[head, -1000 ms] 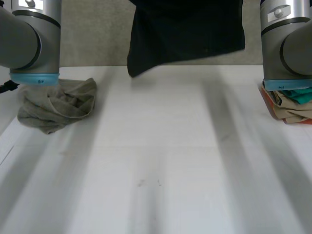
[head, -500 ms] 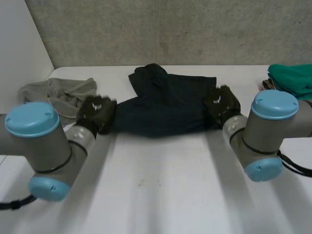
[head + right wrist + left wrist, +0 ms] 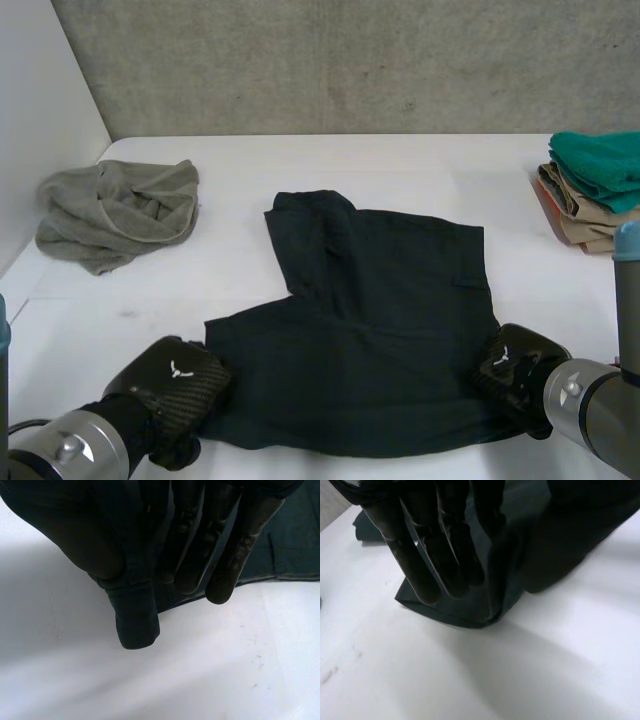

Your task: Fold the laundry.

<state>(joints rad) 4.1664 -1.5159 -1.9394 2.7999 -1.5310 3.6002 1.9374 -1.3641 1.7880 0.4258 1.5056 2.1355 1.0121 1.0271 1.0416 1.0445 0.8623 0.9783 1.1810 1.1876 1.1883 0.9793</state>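
Observation:
A dark garment (image 3: 370, 320) lies spread almost flat in the middle of the white table (image 3: 330, 165), with one flap folded over at its far left. My left hand (image 3: 170, 385) is at its near left corner. In the left wrist view a fold of the cloth (image 3: 470, 612) rises between the fingers (image 3: 435, 555) and the thumb, so the hand is shut on it. My right hand (image 3: 515, 368) is at the near right corner. There the thumb (image 3: 132, 615) and fingers (image 3: 200, 555) pinch the garment's edge (image 3: 295, 535).
A crumpled grey cloth (image 3: 115, 212) lies at the back left of the table. A stack of folded laundry (image 3: 595, 190), teal on top, stands at the right edge. Bare table runs along the back and in front of the garment.
The garment hung high in the air a second ago. Both hands brought it down at the far side, then drew it toward the near edge, where it now lies flat.

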